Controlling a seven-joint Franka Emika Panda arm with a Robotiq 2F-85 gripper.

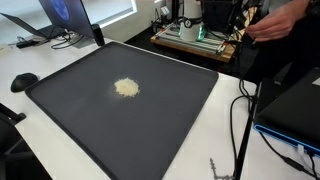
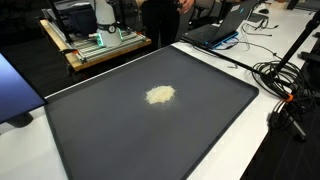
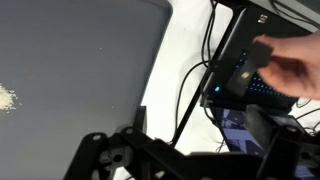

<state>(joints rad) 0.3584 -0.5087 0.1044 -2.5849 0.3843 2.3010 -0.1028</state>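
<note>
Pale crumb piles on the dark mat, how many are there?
1. The pale pile lies near the middle of the dark mat in both exterior views; the wrist view shows its edge at the left. The mat shows almost whole, so a hidden second pile is unlikely.

White table (image 1: 210, 140), dark mat (image 1: 170, 115), crumb pile (image 1: 126, 88)

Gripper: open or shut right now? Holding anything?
Gripper: open, holding nothing, by the edge of the mat.
</note>
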